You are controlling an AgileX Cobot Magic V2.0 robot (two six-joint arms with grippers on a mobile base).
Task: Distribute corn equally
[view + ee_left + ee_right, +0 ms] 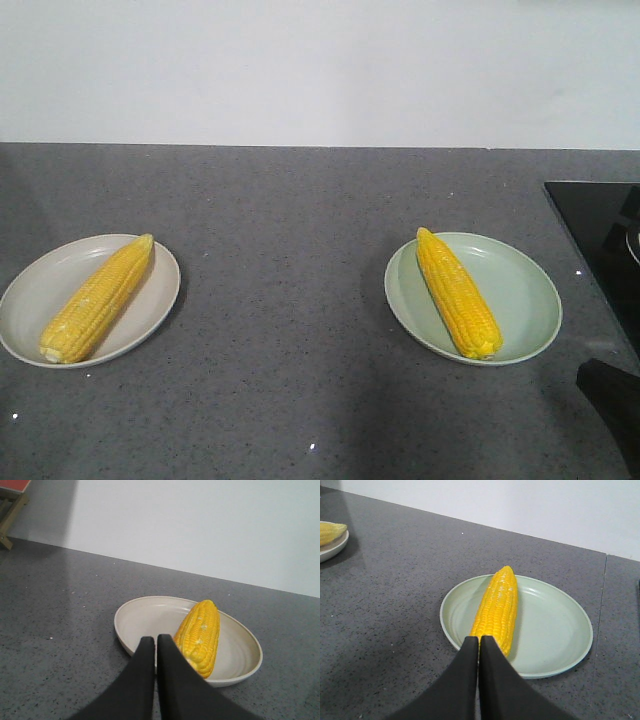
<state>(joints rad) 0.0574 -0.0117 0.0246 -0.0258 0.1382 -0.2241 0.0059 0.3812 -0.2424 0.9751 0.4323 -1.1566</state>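
One yellow corn cob (pixel 98 298) lies diagonally on the beige plate (pixel 40 280) at the left. A second corn cob (pixel 458 291) lies on the pale green plate (pixel 520 290) at the right. In the left wrist view the left gripper (pixel 154 639) is shut and empty, its tips just in front of the beige plate (pixel 150 612) beside that corn cob (pixel 200 636). In the right wrist view the right gripper (pixel 479 640) is shut and empty, its tips off the green plate (pixel 550 630), in front and to the right of it.
A grey speckled counter (pixel 290 330) runs to a white wall (pixel 320 70). A black glass hob (pixel 600 240) sits at the right edge. A dark part of the right arm (pixel 612 405) shows at the lower right.
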